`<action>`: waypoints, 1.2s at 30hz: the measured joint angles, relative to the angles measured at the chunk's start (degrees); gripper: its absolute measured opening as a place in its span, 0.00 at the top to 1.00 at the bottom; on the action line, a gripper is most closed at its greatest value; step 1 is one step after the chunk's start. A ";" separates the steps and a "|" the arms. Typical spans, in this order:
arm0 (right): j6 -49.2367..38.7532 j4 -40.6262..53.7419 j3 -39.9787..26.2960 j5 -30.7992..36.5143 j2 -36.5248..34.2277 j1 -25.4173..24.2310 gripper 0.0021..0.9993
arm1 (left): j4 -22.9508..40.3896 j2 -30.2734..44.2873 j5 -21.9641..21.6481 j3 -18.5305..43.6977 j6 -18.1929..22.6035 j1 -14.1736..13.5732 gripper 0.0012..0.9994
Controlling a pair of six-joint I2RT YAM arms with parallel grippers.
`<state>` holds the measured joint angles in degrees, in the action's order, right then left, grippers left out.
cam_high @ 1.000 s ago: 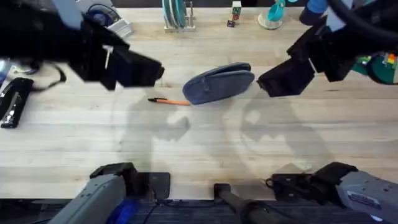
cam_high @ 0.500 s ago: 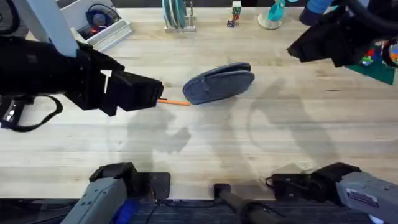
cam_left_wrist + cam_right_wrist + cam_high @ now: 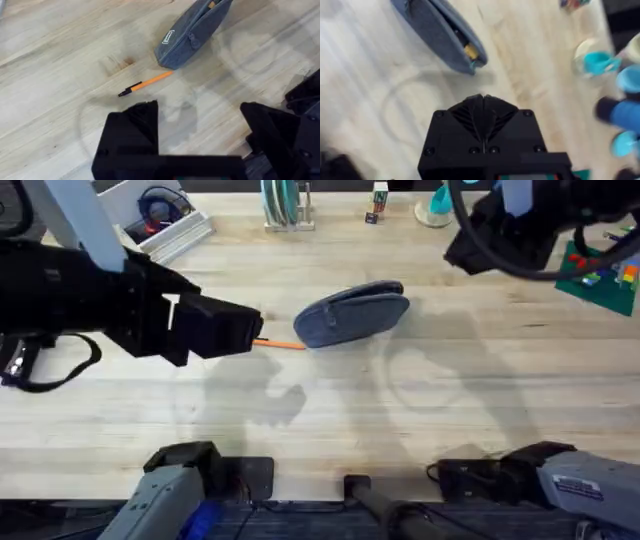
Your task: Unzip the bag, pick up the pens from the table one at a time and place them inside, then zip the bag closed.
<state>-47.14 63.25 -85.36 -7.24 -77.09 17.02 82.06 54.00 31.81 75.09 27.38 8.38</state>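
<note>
Table [image 3: 420,410]: light wooden planks with visible grain; fills most of the overhead frame and carries all the task items.

Left arm: large dark mass entering from the left edge of the overhead frame, reaching toward centre.

Right arm: dark bulk in the upper right of the overhead frame, above the table's far side, well apart from the bag.

Bag [image 3: 352,313]: blue-grey fabric pouch, oblong with rounded ends, lying just above centre of the overhead frame, tilted with its right end higher in the picture. In the right wrist view the bag [image 3: 440,32] has its zipper parted at one end, with something yellow showing in the gap. In the left wrist view the bag [image 3: 192,32] sits in the upper right of the frame, a small label on its side.

Left end effector [image 3: 250,332]: fingers spread wide, nothing between them; its tip sits left of centre in the overhead frame, over the dark end of the pen. In the left wrist view the two black fingers [image 3: 132,130] stand far apart, the pen just beyond them.

Right end effector [image 3: 482,112]: fingers pressed together, holding nothing.

Pen [image 3: 146,83]: one thin orange pen with a dark tip, flat on the table, its orange end just beside the bag's lower-left end; whether they touch, cannot tell.
</note>
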 joint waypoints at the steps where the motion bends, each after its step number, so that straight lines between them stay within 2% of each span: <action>1: -1.70 -0.72 0.00 0.00 -0.01 0.00 0.97 | 0.02 0.00 0.00 0.00 0.02 0.00 0.00; 7: -11.20 -1.89 0.00 -0.57 -0.07 0.00 0.97 | 0.02 0.00 0.00 0.00 0.02 0.00 0.00; 13: -16.38 -1.86 0.00 -2.08 -2.60 0.00 0.97 | 0.00 0.00 -0.02 0.00 0.00 0.00 0.00; 27: -20.27 -2.37 0.00 -8.34 -10.07 0.00 0.97 | 0.00 0.00 -0.09 0.00 0.00 0.00 0.00; 36: -20.85 -3.72 0.00 -10.04 -15.04 0.00 0.97 | 0.00 0.00 -0.10 0.00 0.00 0.00 0.00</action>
<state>-67.99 59.53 -85.36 -17.28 -92.13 17.02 82.06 54.00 31.71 75.09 27.38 8.38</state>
